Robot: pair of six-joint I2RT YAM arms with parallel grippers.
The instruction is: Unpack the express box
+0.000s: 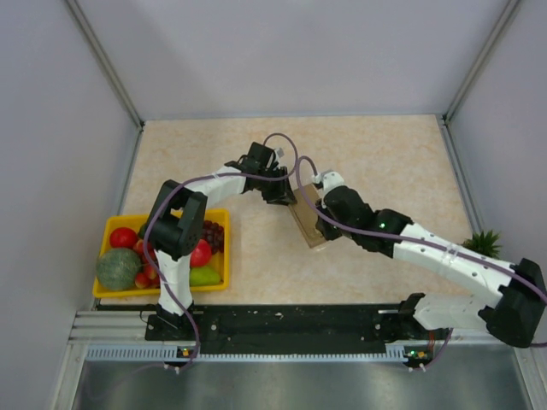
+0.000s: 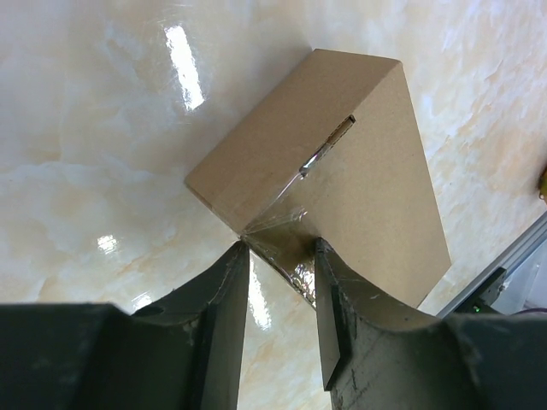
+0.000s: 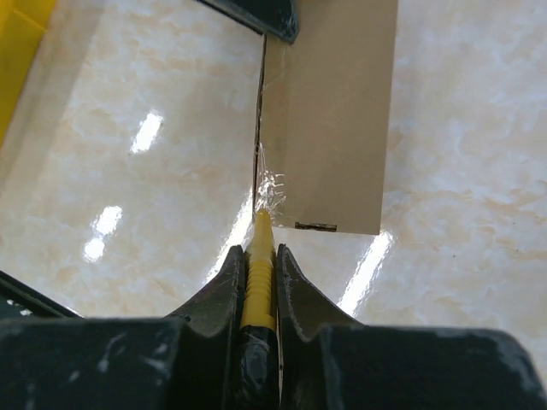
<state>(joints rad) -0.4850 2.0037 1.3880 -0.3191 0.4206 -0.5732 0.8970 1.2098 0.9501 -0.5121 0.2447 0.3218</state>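
Left pincer (image 2: 280,256): fingers part-way apart, clamped on taped end of small plain brown cardboard box (image 2: 359,171). One box only, at middle of beige marble-pattern counter (image 1: 385,162), between both pincers; flap shut, clear tape (image 2: 291,218) on seam. Cannot tell if box rests on counter.

Right pincer (image 3: 261,256): fingers nearly together, gripping one thin yellow tool (image 3: 259,273), its tip at taped edge of box.

Farther left: one yellow plastic tray (image 1: 120,220) with fruits (image 1: 118,268), count unclear. Far right: one small green spiky plant (image 1: 483,243).
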